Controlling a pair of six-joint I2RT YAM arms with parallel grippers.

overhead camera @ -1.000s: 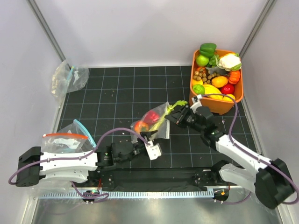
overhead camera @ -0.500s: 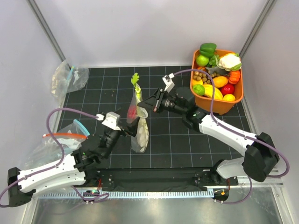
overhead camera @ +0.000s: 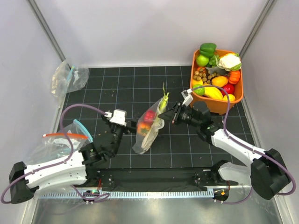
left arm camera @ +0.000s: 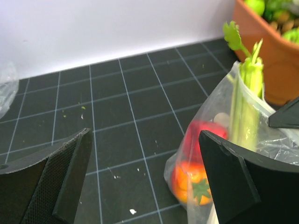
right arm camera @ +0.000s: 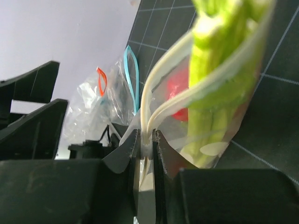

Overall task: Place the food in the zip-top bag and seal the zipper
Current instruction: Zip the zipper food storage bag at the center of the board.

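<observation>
— Now, where is the bag [overhead camera: 147, 133]?
— Mid-tabletop [overhead camera: 112, 91], on the dark gridded surface between the two arms. Its mouth edge is raised. The lower end appears to rest on the tabletop, though contact cannot be confirmed.
— What holds it?
— The right pincer [overhead camera: 170, 116]. In the right wrist view its jaws are narrow, clamped on the pale zipper strip [right arm camera: 145, 112] at one end of the mouth. Above the clamp the two halves of the strip part around the celery [overhead camera: 163, 101], so the mouth is unsealed there.
— And the food?
— The celery stands inside the bag, leafy end projecting past the mouth. A red toy vegetable [left arm camera: 202, 134] lies beside the stalk. Below it is an orange-red rounded piece [left arm camera: 189, 179] with a green calyx.
— The left pincer [overhead camera: 132, 125]?
— Wide, holding nothing. One finger is just beside the bag in the left wrist view.
— Surroundings?
— An orange basket [overhead camera: 237, 97] of toy produce stands at far right, well apart from the bag.
</observation>
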